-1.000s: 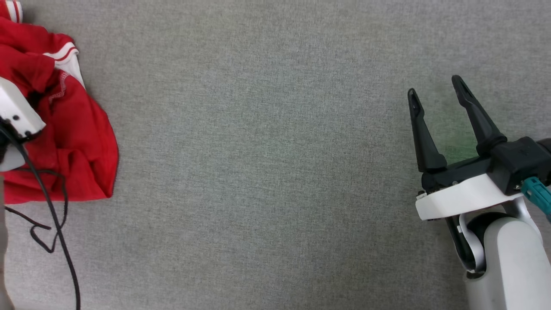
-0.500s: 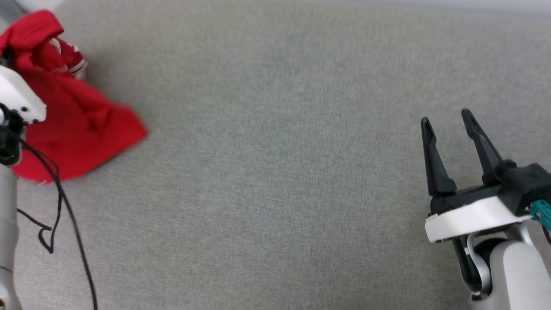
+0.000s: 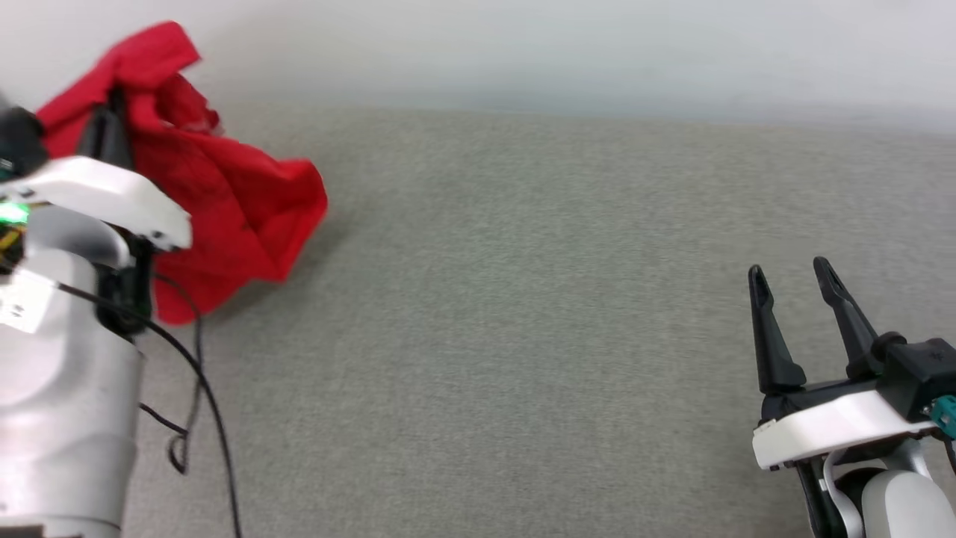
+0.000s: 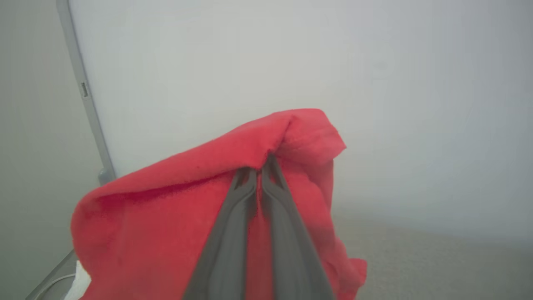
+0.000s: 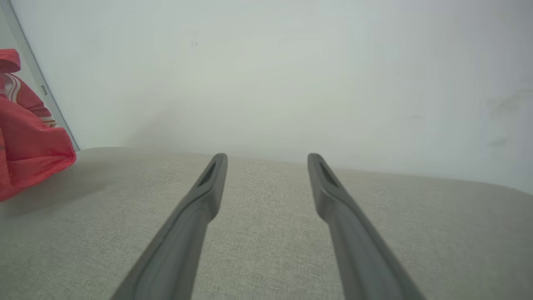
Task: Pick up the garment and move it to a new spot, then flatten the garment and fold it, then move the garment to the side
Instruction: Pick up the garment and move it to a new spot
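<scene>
Garment point(image 3: 239, 202) in tight pinch of left gripper point(image 4: 260, 166), well apart from spread right gripper point(image 3: 789, 269).

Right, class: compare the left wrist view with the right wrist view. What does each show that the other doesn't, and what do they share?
Left wrist view, not the right: the left hand shut on a raised fold of the red garment. Right wrist view, not the left: the right hand, fingers apart and empty, plus the garment's white-striped trim. Shared: the garment, the grey fabric surface, the pale wall.
</scene>
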Motion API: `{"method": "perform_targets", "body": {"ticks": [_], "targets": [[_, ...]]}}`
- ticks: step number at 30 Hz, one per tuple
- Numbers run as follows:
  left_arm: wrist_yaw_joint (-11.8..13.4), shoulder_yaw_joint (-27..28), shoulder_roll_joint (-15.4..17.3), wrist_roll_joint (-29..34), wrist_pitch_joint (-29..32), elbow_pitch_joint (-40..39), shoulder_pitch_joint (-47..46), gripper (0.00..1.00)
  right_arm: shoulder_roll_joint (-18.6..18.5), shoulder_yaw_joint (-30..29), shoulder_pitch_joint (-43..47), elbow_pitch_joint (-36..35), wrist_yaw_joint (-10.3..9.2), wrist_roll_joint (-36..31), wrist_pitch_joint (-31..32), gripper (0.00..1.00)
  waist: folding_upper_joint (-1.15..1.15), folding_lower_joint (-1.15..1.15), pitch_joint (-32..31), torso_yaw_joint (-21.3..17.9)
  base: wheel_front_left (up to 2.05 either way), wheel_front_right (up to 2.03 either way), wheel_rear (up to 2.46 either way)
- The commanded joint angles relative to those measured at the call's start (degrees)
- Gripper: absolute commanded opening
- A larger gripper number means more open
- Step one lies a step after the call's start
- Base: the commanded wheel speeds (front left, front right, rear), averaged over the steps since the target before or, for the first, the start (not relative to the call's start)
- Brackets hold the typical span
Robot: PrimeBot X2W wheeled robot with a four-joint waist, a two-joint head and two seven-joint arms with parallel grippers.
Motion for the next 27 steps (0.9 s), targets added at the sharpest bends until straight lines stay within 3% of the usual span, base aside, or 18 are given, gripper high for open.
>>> {"method": "perform_targets", "body": {"ticks": [1,10,16,27], "targets": [[0.41,-0.36,-0.32,-0.06,-0.22,-0.73,1.26,0.0,0.05,0.07,0.63,-0.03,-0.06,0.44,-0.08,1.0,0.0,0.02,-1.46,-2.18,0.0,0.0,0.0],[1.05,-5.35,-5.96,0.3,3.01,-14.72,9.68,0.0,0.06,-0.19,1.88,-0.24,-0.06,1.36,-0.21,1.0,0.0,0.02,-1.31,-10.14,0.0,0.0,0.0],[-0.09,-10.97,-9.9,0.28,6.13,-22.12,14.08,0.0,0.06,-0.68,2.44,0.04,-0.06,2.34,-0.83,1.0,0.0,0.02,-0.15,-14.34,0.0,0.0,0.0],[-3.68,-27.17,-15.76,2.87,11.13,-26.48,22.08,0.0,0.07,-0.98,1.02,0.81,-0.06,3.68,-2.81,1.0,0.0,0.02,4.93,-16.57,0.0,0.0,0.0]]}}
